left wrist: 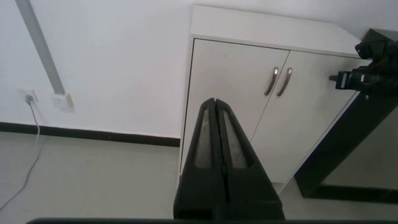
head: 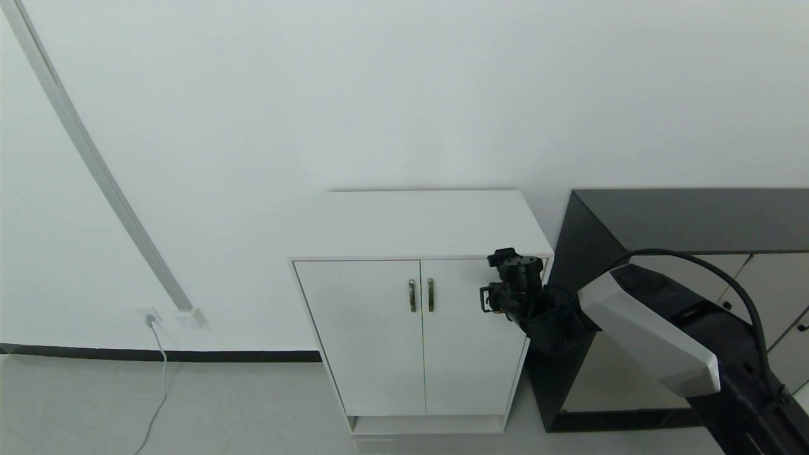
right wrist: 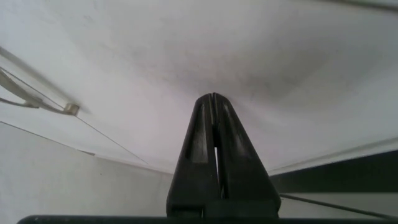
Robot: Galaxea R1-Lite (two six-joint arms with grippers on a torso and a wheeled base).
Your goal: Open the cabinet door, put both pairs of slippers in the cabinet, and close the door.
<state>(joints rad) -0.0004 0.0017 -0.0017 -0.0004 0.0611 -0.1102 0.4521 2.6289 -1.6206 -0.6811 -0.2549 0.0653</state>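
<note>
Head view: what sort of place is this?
Likely a plain indoor room, home or lab mock-up: a white two-door cabinet against a bare white wall, and a low wall socket.

A plain white wall [head: 404, 95] rises beyond the right gripper [right wrist: 213, 99]. Far to its left, a pale conduit [head: 95, 165] slants down to a socket [head: 149, 315] with a grey cable [head: 164, 373]. Black skirting [head: 240, 356] meets grey floor [head: 240, 404] below it. A dark glossy unit [head: 663, 218] stands close on its right.

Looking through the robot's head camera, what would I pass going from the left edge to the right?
wall socket → cabinet handles → right gripper → dark unit
</note>
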